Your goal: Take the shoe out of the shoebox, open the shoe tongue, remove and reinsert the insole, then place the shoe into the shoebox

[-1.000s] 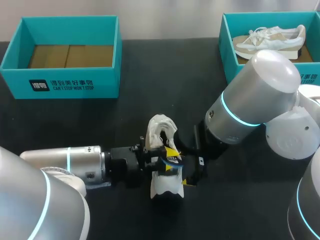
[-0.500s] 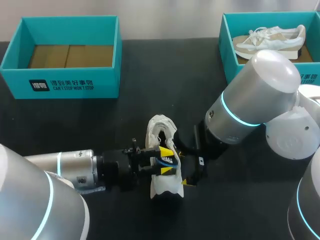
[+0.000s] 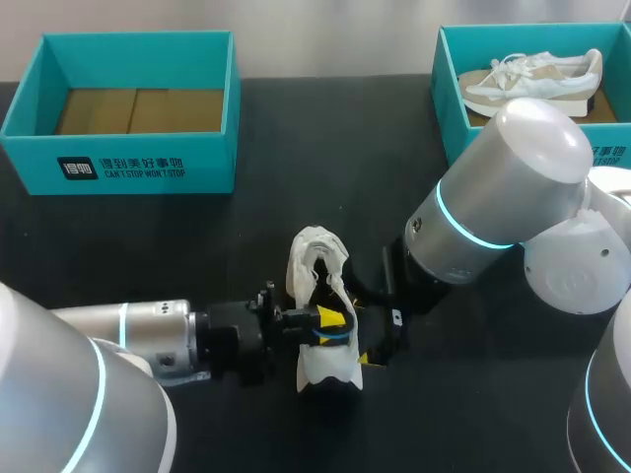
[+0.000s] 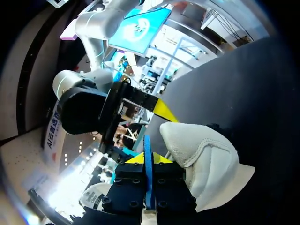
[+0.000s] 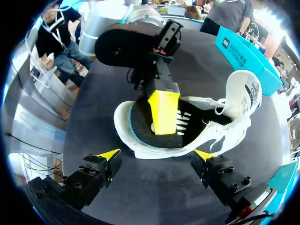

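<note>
My left hand (image 4: 148,159) is pressed together on the blue-edged insole (image 5: 143,124). The insole's thin edge stands between the two yellow tips. One yellow finger lies flat across the dark top of the insole, inside the opening of the white sneaker (image 5: 234,119). The rest of the sneaker extends ahead of and beside this hand, resting on the black table (image 3: 197,246). Its tongue (image 5: 246,91) is folded back, away from the opening, with the laces loose beside it.

My right hand (image 5: 157,155) sits just on the other side of the sneaker, facing the left hand. Its fingers are spread wide apart, one toward each end of the shoe, and neither touches it. The sneaker's sole edge lies just ahead of them.

Well beyond the left hand, at the table's far edge, stands a teal shoebox (image 3: 128,163) with its brown floor showing. Far beyond the right hand, at the other far corner, a second teal shoebox (image 3: 449,89) holds another pale sneaker (image 3: 532,79).
</note>
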### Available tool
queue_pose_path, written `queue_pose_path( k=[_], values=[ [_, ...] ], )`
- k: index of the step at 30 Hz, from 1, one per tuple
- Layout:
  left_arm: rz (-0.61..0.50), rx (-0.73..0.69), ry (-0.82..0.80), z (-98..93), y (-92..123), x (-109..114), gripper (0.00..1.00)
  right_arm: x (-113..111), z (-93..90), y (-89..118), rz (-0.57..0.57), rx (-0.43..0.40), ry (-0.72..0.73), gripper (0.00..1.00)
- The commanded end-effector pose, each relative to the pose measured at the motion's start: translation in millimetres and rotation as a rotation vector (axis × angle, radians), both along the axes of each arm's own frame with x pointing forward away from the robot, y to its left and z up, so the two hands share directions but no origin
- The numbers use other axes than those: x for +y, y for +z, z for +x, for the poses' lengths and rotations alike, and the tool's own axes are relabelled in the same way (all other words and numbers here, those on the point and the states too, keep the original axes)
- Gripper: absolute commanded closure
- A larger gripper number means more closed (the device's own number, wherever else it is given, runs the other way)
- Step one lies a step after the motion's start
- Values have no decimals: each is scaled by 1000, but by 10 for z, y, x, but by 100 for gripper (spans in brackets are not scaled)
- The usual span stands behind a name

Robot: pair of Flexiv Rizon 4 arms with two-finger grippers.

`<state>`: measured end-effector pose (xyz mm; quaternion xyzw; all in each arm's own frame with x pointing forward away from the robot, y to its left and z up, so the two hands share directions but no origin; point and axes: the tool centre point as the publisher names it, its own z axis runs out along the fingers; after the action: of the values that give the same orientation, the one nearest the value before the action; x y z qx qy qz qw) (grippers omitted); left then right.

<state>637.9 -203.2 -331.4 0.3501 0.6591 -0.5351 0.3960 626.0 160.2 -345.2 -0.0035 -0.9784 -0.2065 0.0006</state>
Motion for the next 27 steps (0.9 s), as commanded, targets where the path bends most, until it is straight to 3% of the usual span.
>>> queue_pose_path(
  k=[1,6,11,12,13,15,27],
  values=[
    [19,16,8,152,-184,-122,100,-5,-12,-5,1,-2,0,0],
    [37,22,23,226,-253,-131,100,-5,-12,-5,1,-2,0,0],
    [20,26,22,197,-132,-102,100,-5,-12,-5,1,-2,0,0],
    [21,24,19,174,-104,-89,91,-5,-12,-5,1,-2,0,0],
    [30,17,11,152,-79,-79,71,-5,-12,-5,1,-2,0,0],
    [33,11,7,101,-33,-52,61,-5,-12,-5,1,-2,0,0],
    [-39,62,26,14,199,73,58,-5,-12,-5,1,-2,0,0]
  ],
)
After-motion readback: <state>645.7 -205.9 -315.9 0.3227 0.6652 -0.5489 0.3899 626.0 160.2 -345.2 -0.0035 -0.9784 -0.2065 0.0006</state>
